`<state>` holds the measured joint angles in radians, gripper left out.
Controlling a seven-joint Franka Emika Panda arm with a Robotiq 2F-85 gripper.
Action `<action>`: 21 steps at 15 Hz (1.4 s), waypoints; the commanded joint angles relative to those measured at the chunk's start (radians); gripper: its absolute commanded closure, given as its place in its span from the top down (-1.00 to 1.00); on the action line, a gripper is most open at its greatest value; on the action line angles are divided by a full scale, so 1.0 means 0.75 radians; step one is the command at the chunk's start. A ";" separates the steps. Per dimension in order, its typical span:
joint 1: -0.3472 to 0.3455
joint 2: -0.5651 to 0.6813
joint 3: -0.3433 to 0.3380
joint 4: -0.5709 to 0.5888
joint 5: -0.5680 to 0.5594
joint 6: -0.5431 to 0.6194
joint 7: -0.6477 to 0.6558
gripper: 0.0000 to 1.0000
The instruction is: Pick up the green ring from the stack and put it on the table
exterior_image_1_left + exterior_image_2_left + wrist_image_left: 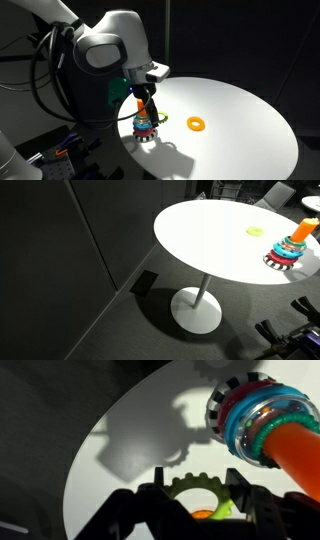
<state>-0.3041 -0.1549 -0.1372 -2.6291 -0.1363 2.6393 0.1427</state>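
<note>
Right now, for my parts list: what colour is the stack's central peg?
Orange; the peg shows best in the wrist view.

Wall (60, 240): dark grey panels. Floor (90, 330): grey, dim. Table (200, 240): round, white, stood on a single pedestal with disc base (197, 311); top was brightly lit.

stack (290, 248) upright at right frame edge on white bench (200, 230); green ring (222, 510) off it, bottom centre, between claw (200, 500) fingers.
</note>
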 commanded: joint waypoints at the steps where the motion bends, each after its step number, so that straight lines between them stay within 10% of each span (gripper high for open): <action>1: 0.003 0.129 -0.026 0.072 -0.066 -0.005 0.072 -0.24; 15: 0.081 0.398 -0.143 0.210 -0.051 0.048 0.077 -0.24; 17: 0.090 0.414 -0.154 0.221 -0.047 0.042 0.071 0.63; 21: 0.102 0.434 -0.171 0.234 -0.044 0.036 0.065 1.00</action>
<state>-0.2453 0.1537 -0.2454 -2.4802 -0.1583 2.6761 0.1723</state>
